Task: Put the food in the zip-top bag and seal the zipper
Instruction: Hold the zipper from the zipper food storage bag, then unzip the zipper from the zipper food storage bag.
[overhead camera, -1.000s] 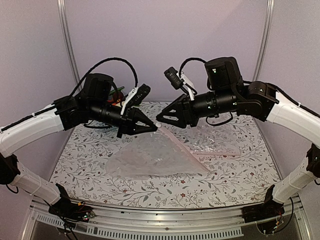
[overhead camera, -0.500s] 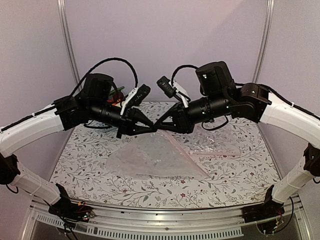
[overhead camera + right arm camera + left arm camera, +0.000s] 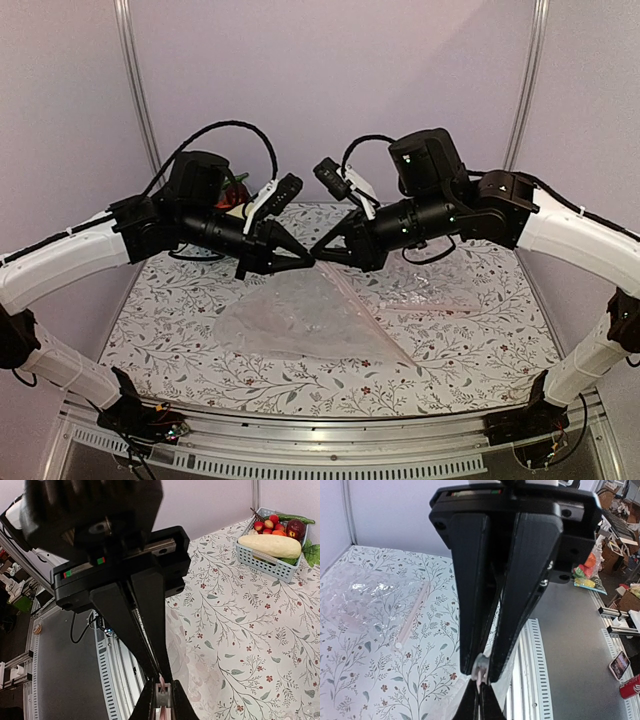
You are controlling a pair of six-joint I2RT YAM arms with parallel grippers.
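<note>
**A:** Where is your bag (image 3: 300, 325) sitting?

**B:** It is hanging from one raised corner, with its lower part resting mid-worktop (image 3: 470, 352). The zipper (image 3: 365, 312) is running down from that corner toward your right.

**A:** And what are your tools doing?

**B:** Your left tool (image 3: 306, 263) and right tool (image 3: 320, 252) are meeting tip to tip, each pressed together and pinching that same corner.

**A:** And the food (image 3: 272, 546)?

**B:** It is lying in the basket (image 3: 265, 566) at the far left, well apart from the bag. A second bag (image 3: 432, 296) is lying just beside the first bag on your right.
</note>
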